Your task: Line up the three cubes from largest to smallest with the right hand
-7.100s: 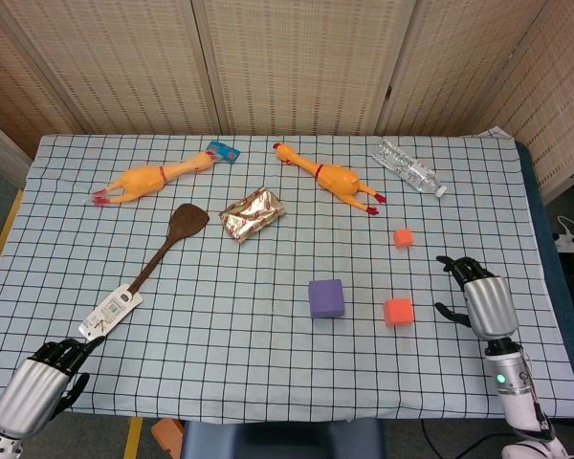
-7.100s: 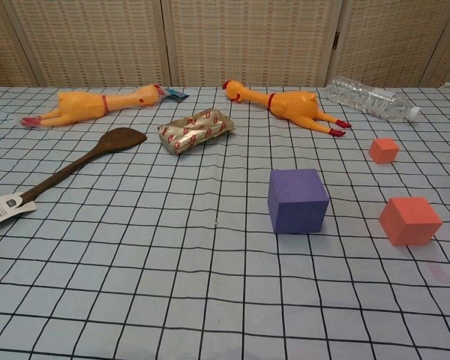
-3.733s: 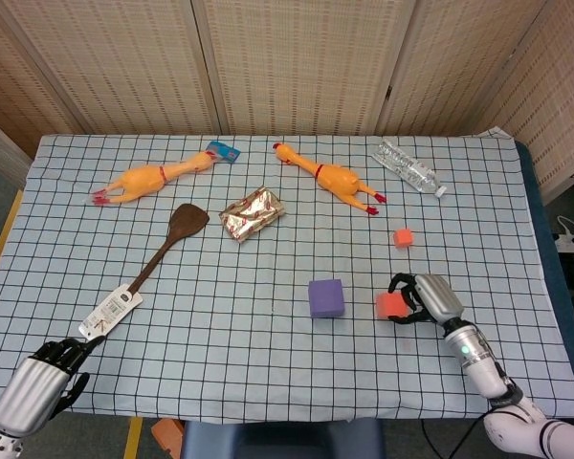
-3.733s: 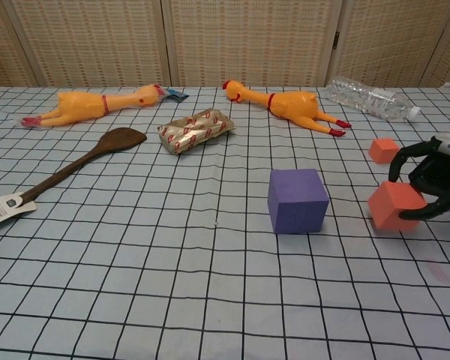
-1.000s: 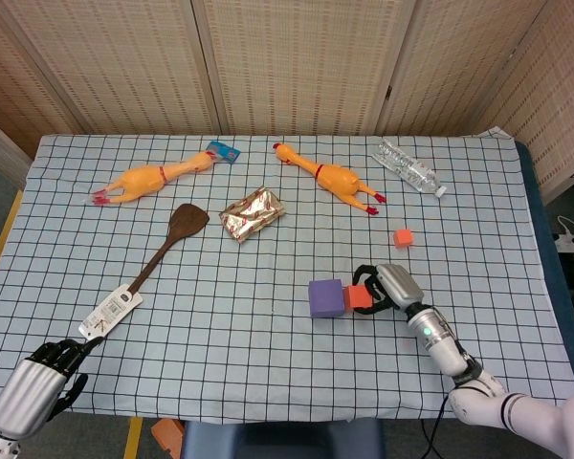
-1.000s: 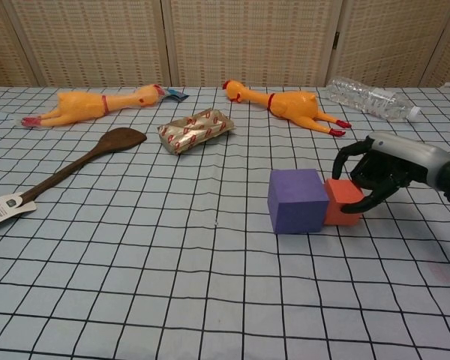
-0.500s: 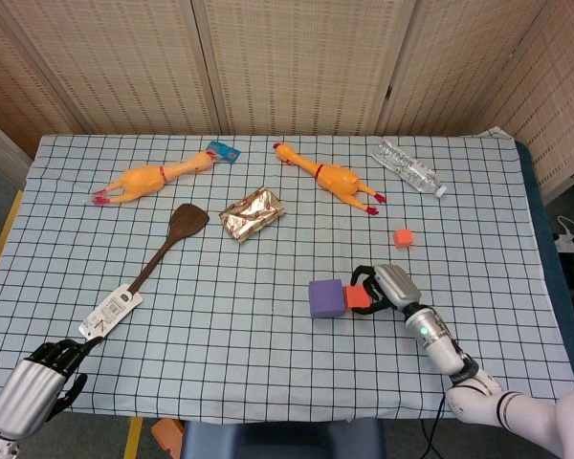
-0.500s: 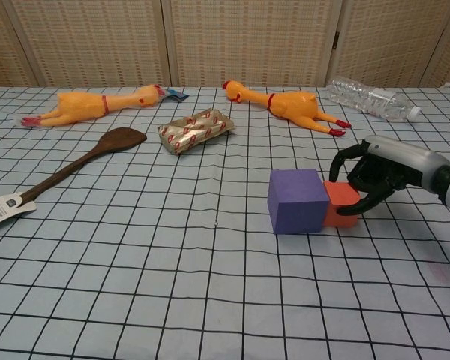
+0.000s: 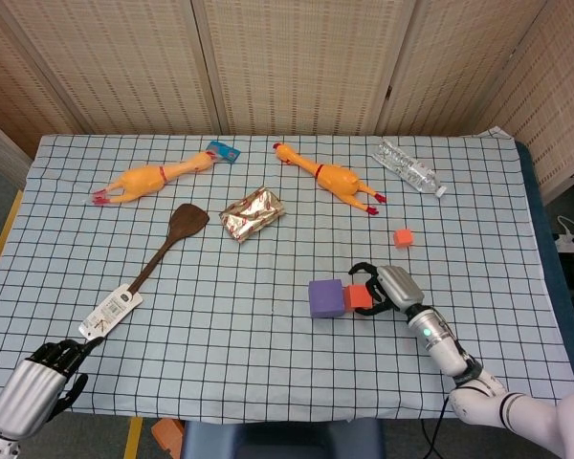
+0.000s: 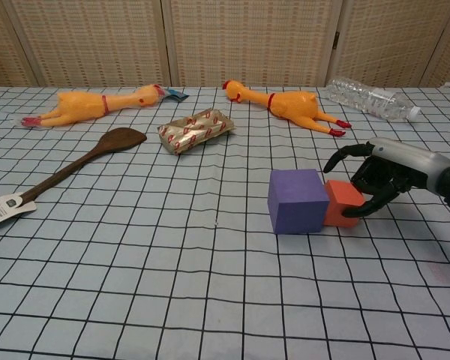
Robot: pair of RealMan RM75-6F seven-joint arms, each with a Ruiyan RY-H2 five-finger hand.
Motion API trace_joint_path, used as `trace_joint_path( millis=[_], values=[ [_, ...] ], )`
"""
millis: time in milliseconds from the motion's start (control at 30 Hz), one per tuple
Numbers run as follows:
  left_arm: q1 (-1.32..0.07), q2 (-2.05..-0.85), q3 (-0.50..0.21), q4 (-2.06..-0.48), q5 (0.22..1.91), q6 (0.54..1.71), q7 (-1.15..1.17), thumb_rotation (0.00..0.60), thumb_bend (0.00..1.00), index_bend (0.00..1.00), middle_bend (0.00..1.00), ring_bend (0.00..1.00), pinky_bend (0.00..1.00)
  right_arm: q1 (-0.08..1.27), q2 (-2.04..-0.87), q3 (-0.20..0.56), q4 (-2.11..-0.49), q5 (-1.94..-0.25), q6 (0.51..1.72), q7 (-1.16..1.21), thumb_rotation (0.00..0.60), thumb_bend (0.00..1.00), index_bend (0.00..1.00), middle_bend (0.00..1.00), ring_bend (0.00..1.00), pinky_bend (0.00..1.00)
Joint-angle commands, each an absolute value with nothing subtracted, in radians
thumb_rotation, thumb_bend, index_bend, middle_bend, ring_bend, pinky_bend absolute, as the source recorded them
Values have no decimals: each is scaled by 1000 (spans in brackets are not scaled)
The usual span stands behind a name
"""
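We are placing the mid orange cube (image 10: 343,202) right up against the purple cube (image 10: 298,200); the two are touching side by side, purple on the left as the cameras show it, because the row is meant to run largest to smallest; our right hand (image 10: 381,180) is sitting just beside the mid orange cube with its fingers (image 10: 337,159) spread apart and arched over it; one lower finger looks to be touching or nearly touching the cube's near face, we cannot tell which; nothing looks pinched, so we are reading this as the hand letting go, not carrying; the cube is resting flat on the bench (image 9: 268,363).

The small orange cube (image 9: 403,237) is lying well apart, further back toward the rubber chicken (image 9: 330,177) and the water bottle (image 9: 411,169); we are judging that one as the last piece, going to the right of the mid cube; two of three look set.

Our left hand (image 9: 40,392) is parked at the near left corner of the bench, fingers curled in on nothing, out of the job since the task is calling for the right hand only.

Risk as we see it: pulling the fingers away could nudge the mid cube off the purple one.
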State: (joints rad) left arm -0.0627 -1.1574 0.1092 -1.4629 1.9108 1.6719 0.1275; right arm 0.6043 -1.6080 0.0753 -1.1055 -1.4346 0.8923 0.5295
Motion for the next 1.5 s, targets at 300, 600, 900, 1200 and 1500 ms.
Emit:
trace_joint_path(
  millis=[300,600,900,1200,1500],
  values=[
    [-63,-1158,110,-1462,1913,1671,130,600,450,194,393,319,425,605,-1598,64,-1110,-1446,887,542,600,0,168,861,918,971],
    [-63,-1159,110,-1461,1913,1670,131,600,450,194,393,320,425,605,-1593,60,-1110,-1449,886,555,600,0,17,861,918,971],
    [-63,-1158,110,-1462,1910,1669,130,600,450,194,394,319,425,612,-1589,58,-1116,-1452,875,569,600,0,0,864,921,971],
    [-64,-1158,110,-1462,1909,1667,128,600,450,194,397,319,425,626,-1536,54,-1168,-1438,823,574,600,0,0,867,925,971],
    [-66,-1159,110,-1462,1909,1663,130,600,450,193,397,320,425,636,-1435,64,-1287,-1398,774,545,600,0,0,870,927,971]
  ],
)
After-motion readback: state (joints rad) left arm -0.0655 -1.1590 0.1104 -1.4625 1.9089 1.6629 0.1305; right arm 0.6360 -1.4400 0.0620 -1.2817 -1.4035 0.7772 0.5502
